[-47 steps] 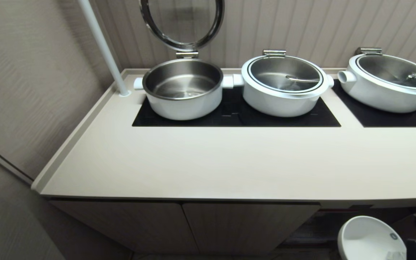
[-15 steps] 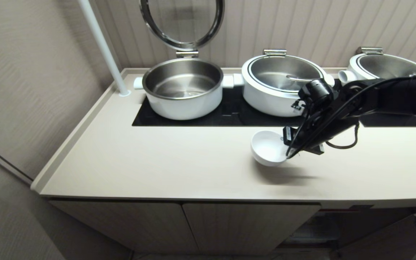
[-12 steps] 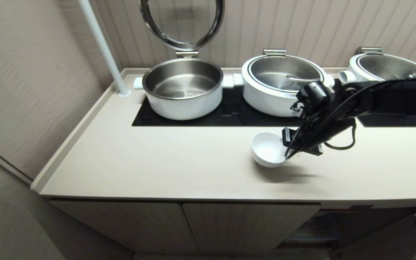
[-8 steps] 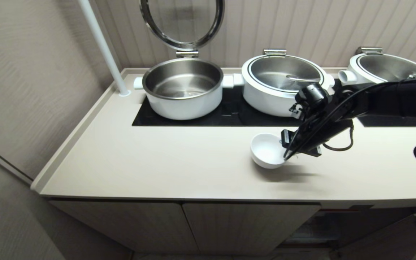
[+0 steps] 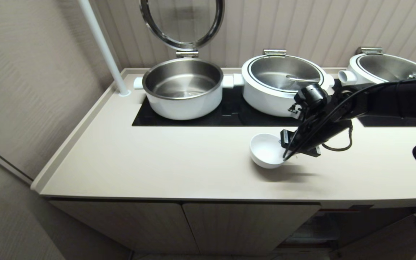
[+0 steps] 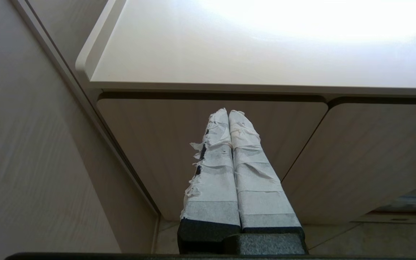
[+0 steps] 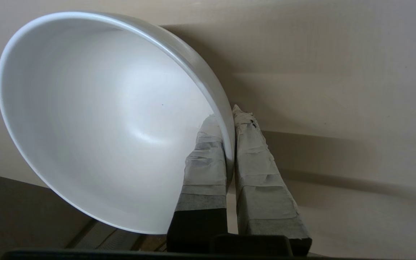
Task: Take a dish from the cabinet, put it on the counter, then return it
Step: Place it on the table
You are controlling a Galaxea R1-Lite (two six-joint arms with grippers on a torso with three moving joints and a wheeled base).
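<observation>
Pinching round glossy white dish (image 5: 265,153) rim: right hand (image 5: 286,148), tape-wrapped fingers (image 7: 208,159).

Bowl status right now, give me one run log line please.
right gripper: shut on bowl rim | bowl: tilted over counter | left gripper: shut, idle

Three white pots (image 5: 282,85) stand on black panels, apparently beside a white pole (image 5: 103,47).

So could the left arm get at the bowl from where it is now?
Probably not as it stands. The left gripper hangs shut below the counter, facing the cabinet doors, while the right gripper holds the bowl up top.
</observation>
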